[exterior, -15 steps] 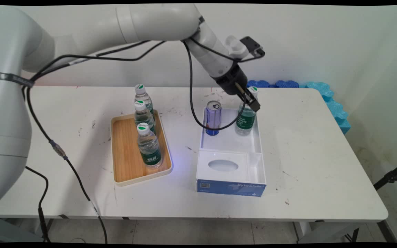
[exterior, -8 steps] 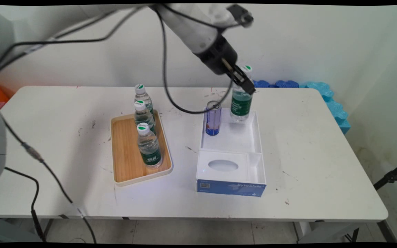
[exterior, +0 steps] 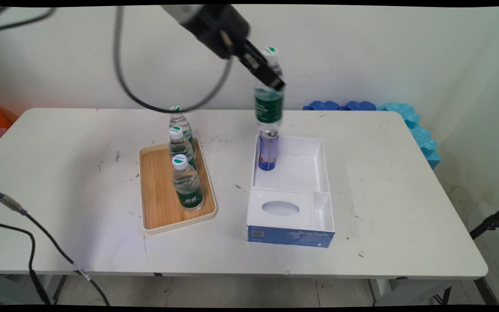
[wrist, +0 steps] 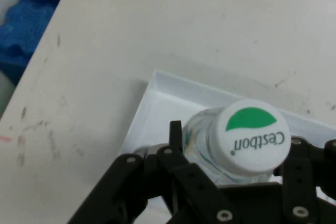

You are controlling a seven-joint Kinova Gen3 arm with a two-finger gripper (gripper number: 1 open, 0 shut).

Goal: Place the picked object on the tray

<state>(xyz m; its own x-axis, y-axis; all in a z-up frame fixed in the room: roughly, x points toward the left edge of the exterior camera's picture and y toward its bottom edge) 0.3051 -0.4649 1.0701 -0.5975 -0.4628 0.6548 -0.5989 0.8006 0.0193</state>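
My gripper [exterior: 271, 78] is shut on a water bottle [exterior: 269, 102] with a green label and a white cap, held high in the air above the far end of the white box [exterior: 325, 164]. The bottle hangs upright just over a blue can [exterior: 268, 149] that stands in the box's far left corner. In the hand view the bottle's cap [wrist: 248, 136] sits between my fingers [wrist: 176, 135], with the box's corner [wrist: 152, 85] below.
A wooden tray [exterior: 156, 195] at centre left carries three more water bottles [exterior: 186, 184] in a row. The box's near part has a lid with an oval hole [exterior: 280, 208]. Blue foam pieces [exterior: 405, 117] lie at the table's far right edge.
The gripper has lifted the bottle out of the white box's far right corner and carried it up and to the left. The can and tray bottles have not moved.
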